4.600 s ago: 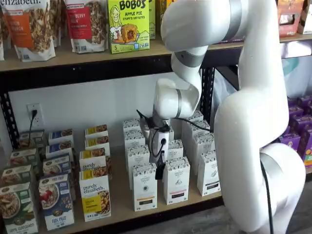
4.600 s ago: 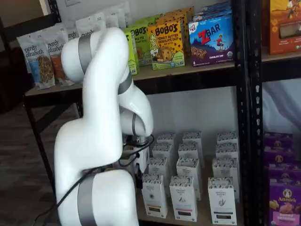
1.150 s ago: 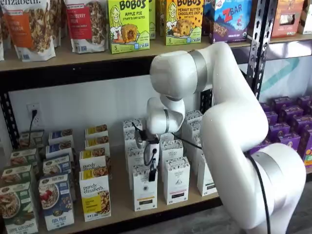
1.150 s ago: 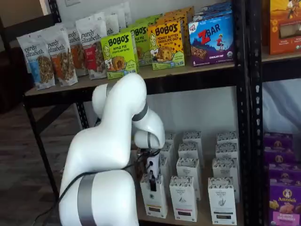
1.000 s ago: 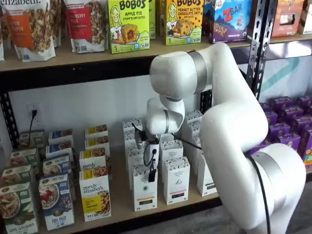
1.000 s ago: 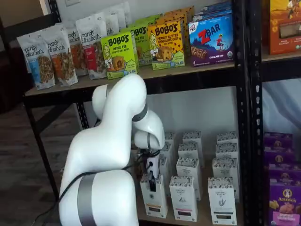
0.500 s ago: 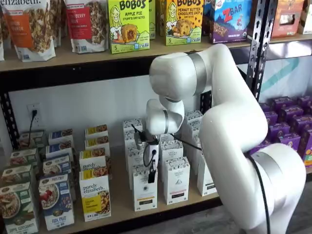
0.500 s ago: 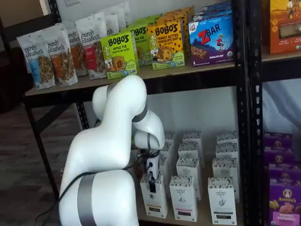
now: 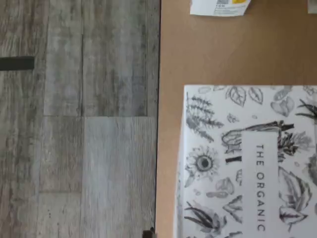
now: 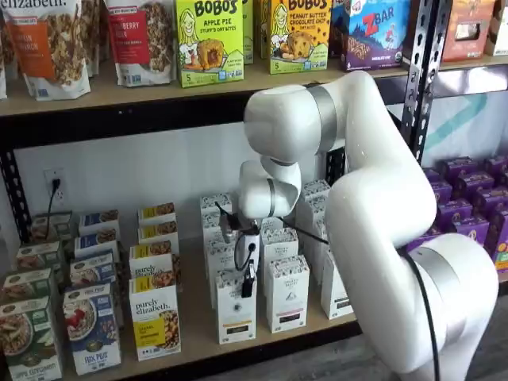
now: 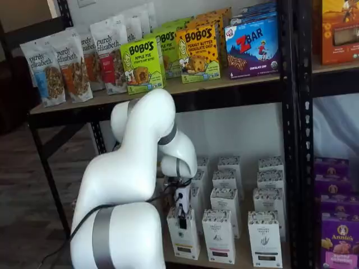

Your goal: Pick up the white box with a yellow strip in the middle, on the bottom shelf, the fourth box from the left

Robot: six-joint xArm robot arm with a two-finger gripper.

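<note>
Wrist view: the white box [image 9: 247,163], its leaf-printed top up, stands on the bottom shelf [image 9: 218,54] by its front edge.

In both shelf views, near frame centre, the end effector [image 10: 248,286] sits at the box's top [image 11: 183,232]; whether its fingers grip, I cannot tell. The box is not yet lifted; grasp and lift remain.

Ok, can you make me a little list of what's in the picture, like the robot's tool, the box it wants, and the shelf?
tool: black fingers right above the front white box; can't tell whether open or shut
white box: front of its row, upright, yellow strip low on its front
box top: leaf drawings, seen in the wrist view
bottom shelf: tan wood deck
neighbours: purely elizabeth box on one side, pink-strip white box on the other
</note>
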